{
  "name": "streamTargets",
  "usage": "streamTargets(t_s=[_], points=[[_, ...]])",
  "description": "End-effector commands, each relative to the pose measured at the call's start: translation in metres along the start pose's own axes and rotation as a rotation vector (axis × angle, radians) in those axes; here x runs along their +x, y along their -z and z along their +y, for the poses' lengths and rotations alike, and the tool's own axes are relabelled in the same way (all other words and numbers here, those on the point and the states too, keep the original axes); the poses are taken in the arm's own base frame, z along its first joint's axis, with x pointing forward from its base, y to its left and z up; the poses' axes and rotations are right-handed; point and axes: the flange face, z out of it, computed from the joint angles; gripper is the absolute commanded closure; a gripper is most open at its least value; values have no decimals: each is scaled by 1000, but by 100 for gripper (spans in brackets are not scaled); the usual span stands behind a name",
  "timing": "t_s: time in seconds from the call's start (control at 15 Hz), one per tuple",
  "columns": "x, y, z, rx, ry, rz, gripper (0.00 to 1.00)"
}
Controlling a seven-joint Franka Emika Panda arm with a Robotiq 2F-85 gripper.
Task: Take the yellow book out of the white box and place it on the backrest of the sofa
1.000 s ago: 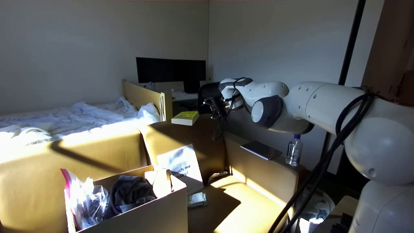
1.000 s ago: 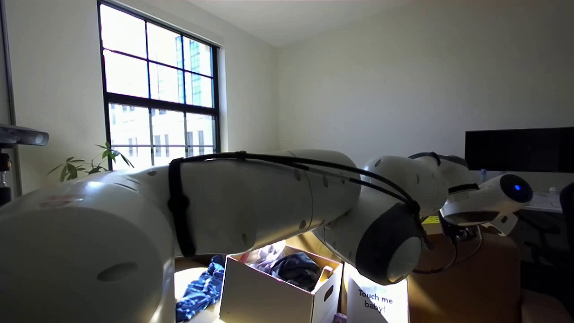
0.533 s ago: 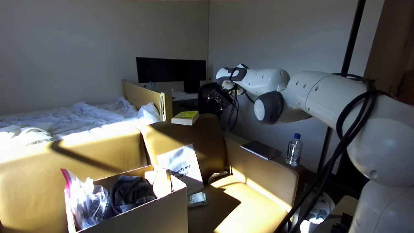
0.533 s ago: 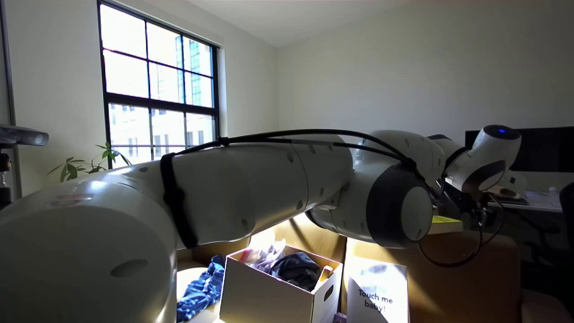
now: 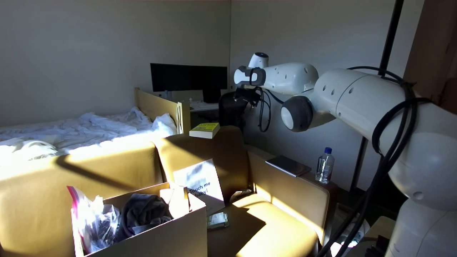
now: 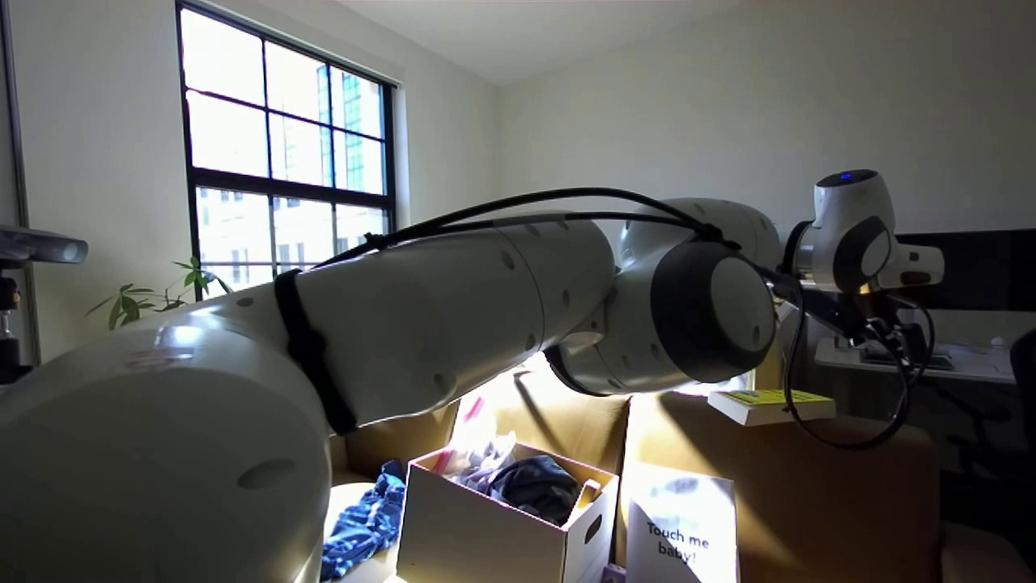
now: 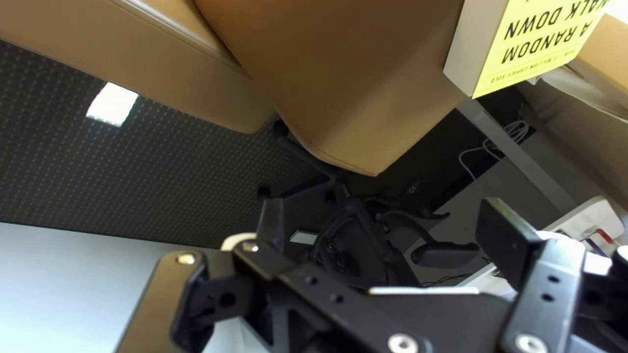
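Observation:
The yellow book (image 5: 204,130) lies flat on top of the sofa's (image 5: 221,153) back panel, also in an exterior view (image 6: 773,407). In the wrist view the book (image 7: 535,44) shows at the top right, above the sofa back (image 7: 343,78). My gripper (image 7: 387,229) is open, with nothing between its fingers. In both exterior views the gripper (image 5: 247,98) is raised beyond the book, apart from it; a cable loop hangs beneath it (image 6: 894,340). The white box (image 5: 171,233) stands on the sofa seat with dark cloth and a plastic bag inside, also in an exterior view (image 6: 486,518).
A white sign (image 5: 200,182) leans on the sofa back near the box. A dark flat notebook (image 5: 288,165) and a water bottle (image 5: 325,167) stand by the armrest. A black office chair (image 7: 353,240) and a monitor (image 5: 189,77) are behind the sofa. A bed (image 5: 82,128) is beyond.
The arm has risen and the wrist has turned but is still tilted, carrying the gripper up and away from the book. The book has stayed on the sofa back.

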Motion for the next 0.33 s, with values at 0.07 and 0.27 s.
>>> streamTargets(t_s=[0.07, 0.27], points=[[-2, -6, 3, -5, -2, -6, 0], [-3, -9, 6, -8, -4, -8, 0]])
